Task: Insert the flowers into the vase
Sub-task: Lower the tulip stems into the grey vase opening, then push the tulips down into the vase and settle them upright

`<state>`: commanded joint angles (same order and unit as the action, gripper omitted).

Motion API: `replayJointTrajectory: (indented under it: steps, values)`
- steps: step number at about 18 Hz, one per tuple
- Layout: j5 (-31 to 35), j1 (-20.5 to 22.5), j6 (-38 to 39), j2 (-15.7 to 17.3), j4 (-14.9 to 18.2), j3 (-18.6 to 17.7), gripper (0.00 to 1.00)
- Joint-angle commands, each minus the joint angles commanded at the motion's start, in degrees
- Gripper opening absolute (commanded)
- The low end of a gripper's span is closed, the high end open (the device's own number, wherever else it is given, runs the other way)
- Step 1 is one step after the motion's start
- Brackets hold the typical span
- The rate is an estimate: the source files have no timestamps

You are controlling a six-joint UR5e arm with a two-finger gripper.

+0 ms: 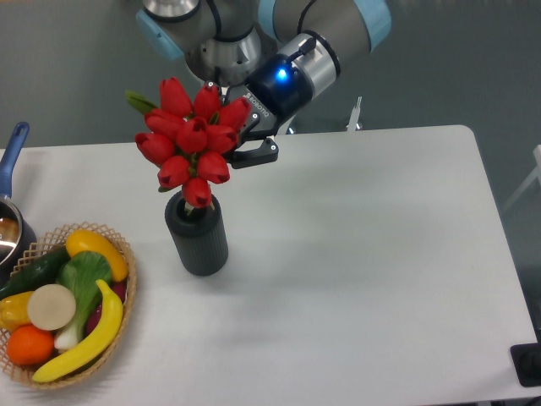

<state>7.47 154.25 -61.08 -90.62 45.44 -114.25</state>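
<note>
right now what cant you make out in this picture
- Stems of the flowers: hidden behind the red buds, so whether they reach into the vase is unclear.
- End effector: its grip is hidden by the buds.
- Pot: cut off by the left edge.
</note>
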Motion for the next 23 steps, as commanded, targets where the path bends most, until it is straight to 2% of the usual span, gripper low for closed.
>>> replayJointTrajectory:
  steps: [6, 13, 14, 15, 16, 17, 23]
  values:
    - [0.00, 0.17, -3.07, 0.00, 0.00, -2.19, 0.15]
    - [0.18, 0.88, -11.07, -0.18, 0.09, -8.08, 0.20]
    - [0.26, 0.71, -11.34, -0.26, 0.09, -8.52, 0.23]
    - [0.35, 0.53, -11.43, -0.35, 0.09, -8.88, 0.31]
    - [0.35, 0.53, -11.87, -0.61, 0.00, -9.05, 0.44]
    - [0.35, 0.53, -12.83, -0.79, 0.09, -9.32, 0.48]
    - [0.53, 0.44, -16.60, -1.76, -0.09, -11.69, 0.61]
